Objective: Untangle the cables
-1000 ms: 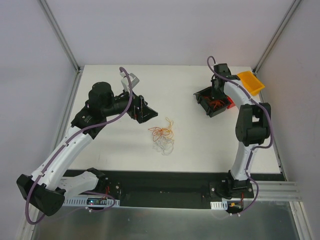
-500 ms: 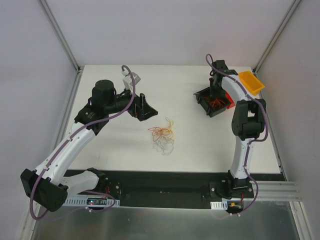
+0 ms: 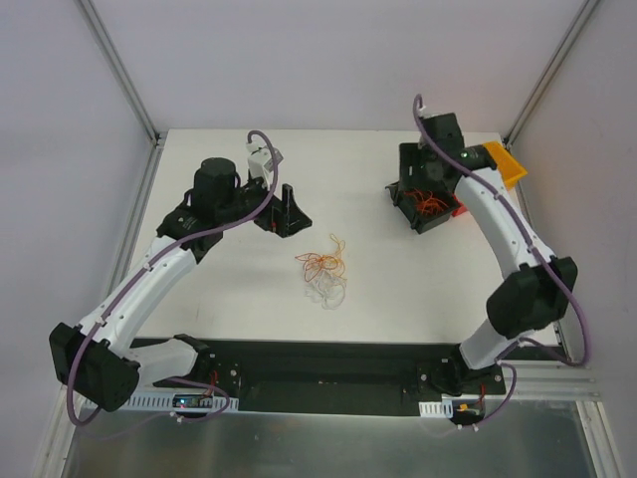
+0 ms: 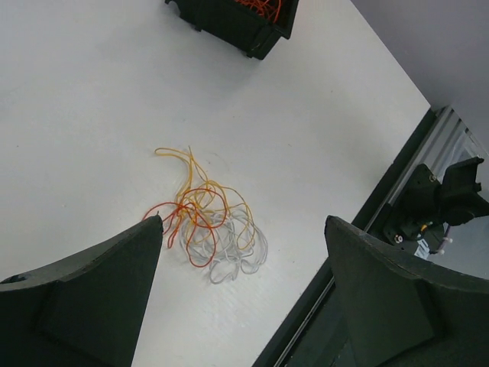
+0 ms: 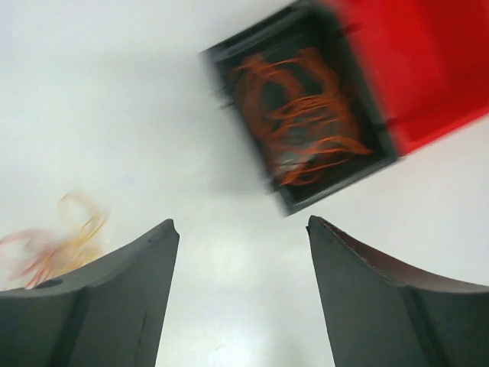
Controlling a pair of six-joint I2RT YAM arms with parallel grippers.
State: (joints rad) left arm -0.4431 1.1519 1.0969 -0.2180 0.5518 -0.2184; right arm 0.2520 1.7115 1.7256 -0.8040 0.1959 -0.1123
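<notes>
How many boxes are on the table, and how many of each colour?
Black box, with orange wires inside: 1
Red box: 1
Orange box: 1
Total: 3 boxes
</notes>
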